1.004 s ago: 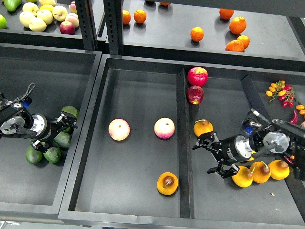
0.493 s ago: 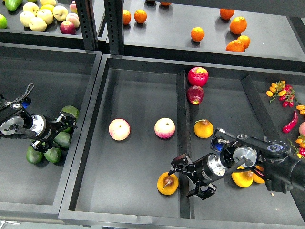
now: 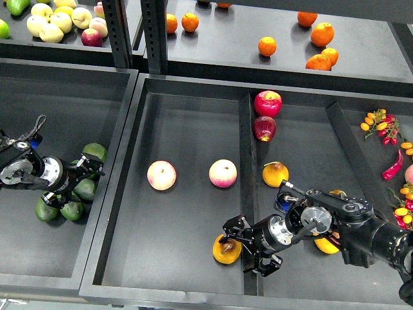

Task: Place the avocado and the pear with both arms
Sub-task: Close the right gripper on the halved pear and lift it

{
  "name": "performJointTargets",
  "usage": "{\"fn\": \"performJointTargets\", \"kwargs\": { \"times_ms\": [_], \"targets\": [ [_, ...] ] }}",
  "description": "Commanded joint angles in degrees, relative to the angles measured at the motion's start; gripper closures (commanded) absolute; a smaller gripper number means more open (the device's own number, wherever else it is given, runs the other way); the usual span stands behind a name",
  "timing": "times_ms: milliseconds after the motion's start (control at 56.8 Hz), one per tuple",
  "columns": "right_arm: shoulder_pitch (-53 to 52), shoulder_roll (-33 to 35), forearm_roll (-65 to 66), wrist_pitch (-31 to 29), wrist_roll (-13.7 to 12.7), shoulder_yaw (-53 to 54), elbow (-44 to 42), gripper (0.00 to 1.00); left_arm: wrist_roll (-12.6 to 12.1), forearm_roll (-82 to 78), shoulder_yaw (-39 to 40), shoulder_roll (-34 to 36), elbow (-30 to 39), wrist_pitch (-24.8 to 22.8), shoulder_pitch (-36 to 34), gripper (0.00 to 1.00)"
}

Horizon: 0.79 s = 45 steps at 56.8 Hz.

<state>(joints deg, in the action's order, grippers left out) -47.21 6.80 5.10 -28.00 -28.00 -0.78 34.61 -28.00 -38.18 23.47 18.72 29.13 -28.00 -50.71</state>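
The pear [image 3: 224,251], yellow-orange with a dark brown dimple, lies at the front right of the middle tray [image 3: 187,129]. My right gripper [image 3: 250,246] is open. It reaches over the divider, with its upper finger over the pear's back edge. Several dark green avocados lie in the left tray [image 3: 64,103]. My left gripper [image 3: 79,182] is open with its fingers spread around one avocado [image 3: 86,188]. I cannot tell whether the fingers touch it.
Two pink-yellow apples [image 3: 161,175] [image 3: 222,173] lie mid-tray. Right of the divider wall [image 3: 248,161] are two red apples [image 3: 267,103], a stemmed pear [image 3: 275,174] and more pears [image 3: 326,245] under my right arm. Oranges [image 3: 321,33] sit on the back shelf and chillies [image 3: 392,165] at far right.
My right arm has swung left from the pears in the right compartment, across the divider, to the dimpled pear. My left gripper has barely moved.
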Motion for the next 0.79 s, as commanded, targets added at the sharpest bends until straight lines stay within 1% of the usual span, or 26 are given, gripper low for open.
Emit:
{"fn": "performJointTargets", "kwargs": {
  "times_ms": [0,264,352,564,775],
  "targets": [
    [-0.08,-0.03,-0.09,0.0,0.0,0.08,-0.77,0.03,0.0,0.04,0.0,0.0,0.31,0.0,0.0,0.01],
    [-0.25,-1.0,-0.18,0.0,0.0,0.6,-2.97,0.11,0.0,0.13,0.0,0.0,0.31,0.0,0.09,0.01],
    [0.01,-1.79,-0.26,0.0,0.0,2.62,-3.5,0.14,0.0,0.13,0.0,0.0,0.23,0.0,0.09,0.01],
    [0.1,-2.75,-0.61,0.0,0.0,3.24,-4.46,0.16,0.0,0.13,0.09,0.0,0.23,0.0,0.09,0.01],
    [0.1,-2.93,-1.58,0.0,0.0,2.8,-4.38,0.22,0.0,0.13,0.0,-0.09,0.23,0.0,0.09,0.01]
  ]
}}
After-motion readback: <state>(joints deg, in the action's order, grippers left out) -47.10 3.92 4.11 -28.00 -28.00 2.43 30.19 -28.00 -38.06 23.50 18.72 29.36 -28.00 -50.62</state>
